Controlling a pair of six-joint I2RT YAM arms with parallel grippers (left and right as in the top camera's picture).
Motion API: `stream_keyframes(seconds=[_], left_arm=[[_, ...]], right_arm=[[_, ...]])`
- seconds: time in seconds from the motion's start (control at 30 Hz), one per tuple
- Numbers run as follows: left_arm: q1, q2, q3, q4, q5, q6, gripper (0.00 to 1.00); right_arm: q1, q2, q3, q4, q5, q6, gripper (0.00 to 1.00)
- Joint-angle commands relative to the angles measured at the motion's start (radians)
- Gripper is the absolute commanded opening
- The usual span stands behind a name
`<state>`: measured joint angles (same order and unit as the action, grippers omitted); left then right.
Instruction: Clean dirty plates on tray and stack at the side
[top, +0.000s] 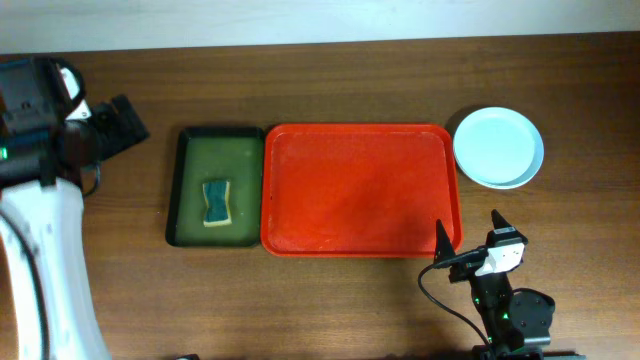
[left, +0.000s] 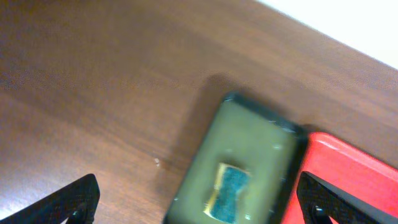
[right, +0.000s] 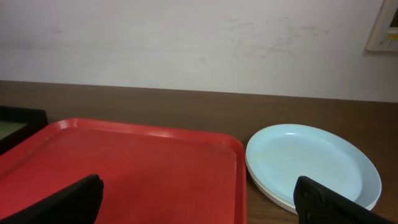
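Observation:
The red tray (top: 360, 190) lies in the middle of the table with nothing on it. It also shows in the right wrist view (right: 124, 168) and in the left wrist view (left: 354, 174). The plates (top: 498, 147) are stacked to the right of the tray, a pale blue-green one on top. The stack also shows in the right wrist view (right: 311, 165). My right gripper (top: 470, 240) is open and empty at the tray's front right corner (right: 199, 202). My left gripper (left: 196, 202) is open and empty, high at the far left above the table.
A dark green tray (top: 215, 187) with a blue-and-yellow sponge (top: 216, 203) sits against the red tray's left side. The sponge also shows in the left wrist view (left: 229, 193). A pale wall runs behind the table.

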<state>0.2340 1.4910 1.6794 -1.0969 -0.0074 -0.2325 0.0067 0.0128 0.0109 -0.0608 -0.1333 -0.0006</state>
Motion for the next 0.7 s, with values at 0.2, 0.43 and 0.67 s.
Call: stream_keyframes(seconds=[0.2,0.43,0.67], left_arm=[[-0.339,-0.394,0.004,0.000,0.002,-0.013,0.99],[-0.343,-0.661,0.004,-0.072,0.001,-0.013,0.99],[-0.343,-0.875,-0.010,-0.244,0.001,-0.013,0.99]], right_arm=[[-0.007,-0.008,-0.005,-0.006,-0.013,-0.003,0.99],[-0.007,-0.008,-0.005,-0.006,-0.013,-0.003,0.99],[-0.007,-0.008,-0.005,-0.006,-0.013,-0.003,0.99]])
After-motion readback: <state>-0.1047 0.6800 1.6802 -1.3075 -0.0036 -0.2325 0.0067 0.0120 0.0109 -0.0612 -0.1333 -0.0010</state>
